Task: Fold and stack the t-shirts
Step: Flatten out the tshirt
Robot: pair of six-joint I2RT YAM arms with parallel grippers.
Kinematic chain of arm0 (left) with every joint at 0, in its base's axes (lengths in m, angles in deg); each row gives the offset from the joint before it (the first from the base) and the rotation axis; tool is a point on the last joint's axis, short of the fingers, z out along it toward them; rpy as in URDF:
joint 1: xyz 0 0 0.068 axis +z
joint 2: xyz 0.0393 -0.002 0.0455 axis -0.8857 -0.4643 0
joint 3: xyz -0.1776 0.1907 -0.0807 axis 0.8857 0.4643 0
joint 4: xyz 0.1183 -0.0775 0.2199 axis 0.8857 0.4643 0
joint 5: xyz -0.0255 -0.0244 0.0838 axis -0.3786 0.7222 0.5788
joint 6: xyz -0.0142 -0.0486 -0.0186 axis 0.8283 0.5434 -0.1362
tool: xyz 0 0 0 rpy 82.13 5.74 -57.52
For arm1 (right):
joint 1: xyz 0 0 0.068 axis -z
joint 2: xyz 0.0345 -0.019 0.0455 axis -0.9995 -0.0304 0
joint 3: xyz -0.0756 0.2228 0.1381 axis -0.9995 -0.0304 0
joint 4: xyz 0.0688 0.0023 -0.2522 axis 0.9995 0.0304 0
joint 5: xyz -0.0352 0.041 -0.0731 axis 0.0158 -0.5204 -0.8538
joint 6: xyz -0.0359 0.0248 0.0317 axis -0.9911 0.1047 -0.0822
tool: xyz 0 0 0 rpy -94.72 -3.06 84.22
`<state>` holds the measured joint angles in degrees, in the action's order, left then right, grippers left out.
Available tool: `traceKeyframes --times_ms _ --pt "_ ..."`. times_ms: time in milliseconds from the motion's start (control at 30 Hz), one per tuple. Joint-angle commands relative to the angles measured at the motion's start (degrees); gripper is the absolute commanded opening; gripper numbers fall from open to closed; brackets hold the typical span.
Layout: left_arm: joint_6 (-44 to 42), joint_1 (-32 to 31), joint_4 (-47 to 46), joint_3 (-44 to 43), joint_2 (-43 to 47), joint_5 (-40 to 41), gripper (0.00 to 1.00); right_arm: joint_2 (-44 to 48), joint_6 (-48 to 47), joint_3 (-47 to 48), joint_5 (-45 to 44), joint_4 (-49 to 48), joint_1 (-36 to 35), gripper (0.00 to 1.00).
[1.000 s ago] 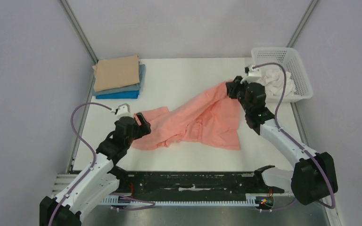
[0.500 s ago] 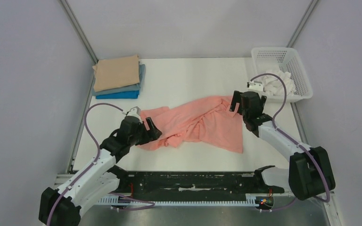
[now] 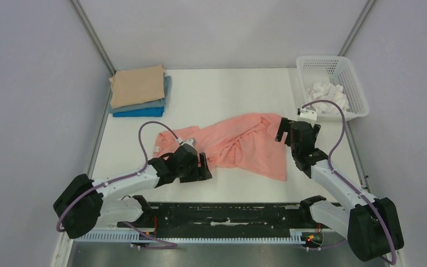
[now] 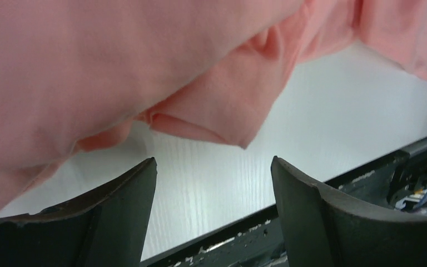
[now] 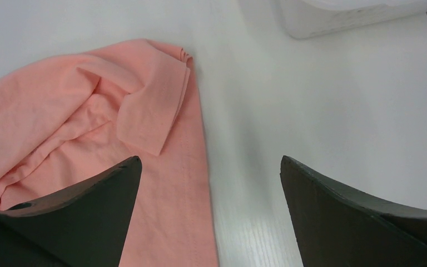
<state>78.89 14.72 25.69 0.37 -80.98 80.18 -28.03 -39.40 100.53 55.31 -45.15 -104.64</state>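
White table (image 3: pixel 228 89), closed in by grey walls (image 3: pixel 217 28) on the left, far and right sides. Pink shirt (image 3: pixel 244 146) lies unfolded and crumpled at mid-table, running from near left to far right, with bunched folds through its middle and a flatter panel at its near right. Far left corner: three folded shirts in one stack, tan shirt (image 3: pixel 138 86) on top, grey-blue shirt (image 3: pixel 165 94) beneath it, blue shirt (image 3: pixel 139 112) at the bottom, the lower two showing only along the near and right edges. Far right corner: white mesh basket (image 3: pixel 347 69) holding white cloth (image 3: pixel 327 92), apart from the pink shirt. Left gripper (image 3: pixel 204 167) sits low at the near left end of the pink shirt. Its fingers (image 4: pixel 117 222) stand wide apart and clamp nothing. Bare table shows between them, and a folded corner of pink cloth lies just beyond the tips. Right gripper (image 3: pixel 282 130) is at the far right end of the pink shirt. Its fingers (image 5: pixel 78 211) are likewise spread wide, holding nothing, one over the shirt's edge and the other over bare table. A turned-over flap of cloth lies just ahead of them. Whether either gripper touches the cloth cannot be told.
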Motion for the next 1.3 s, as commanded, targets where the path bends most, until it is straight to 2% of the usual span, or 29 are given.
traceKeyframes --times_ms 0,200,367,467,600,733,900,1000,1167,1267 --pt "8.69 -1.15 -10.82 -1.07 -7.15 4.35 0.78 1.37 -0.17 -0.82 -0.87 -2.91 -0.02 0.98" --pt "12.54 -1.30 -15.18 -0.44 -11.30 7.29 0.60 1.81 -0.38 -1.52 -1.30 -3.08 -0.05 0.98" --pt "12.55 -1.26 -13.76 -1.10 -10.80 7.16 0.19 1.47 -0.52 -1.61 -1.70 -3.18 -0.01 0.98" --pt "12.73 -1.32 -11.82 -0.27 -8.29 7.95 0.02 1.28 -0.44 -1.62 -2.15 -3.18 0.03 0.98" --pt "12.18 -1.30 -7.91 0.23 -3.99 8.46 0.02 0.71 -0.51 -1.20 -2.18 -3.35 0.03 0.98" --pt "11.00 -1.25 -0.17 -0.43 2.50 13.55 0.02 -0.72 -0.72 -0.45 -0.51 -3.53 0.08 0.98" --pt "10.53 -0.96 9.38 -1.58 10.59 23.36 0.02 -3.95 -1.54 0.62 10.04 -5.42 0.03 0.98" --pt "9.76 0.29 12.22 -2.31 13.85 26.56 0.02 -6.32 -1.99 1.38 16.52 -6.94 0.04 0.98" --pt "6.98 3.97 11.75 -3.16 15.59 28.86 0.02 -10.64 -0.31 1.67 23.80 -11.03 0.03 0.98" --pt "5.67 7.04 11.47 -3.99 14.90 28.07 0.02 -14.04 0.29 3.24 24.59 -12.70 0.03 0.96"
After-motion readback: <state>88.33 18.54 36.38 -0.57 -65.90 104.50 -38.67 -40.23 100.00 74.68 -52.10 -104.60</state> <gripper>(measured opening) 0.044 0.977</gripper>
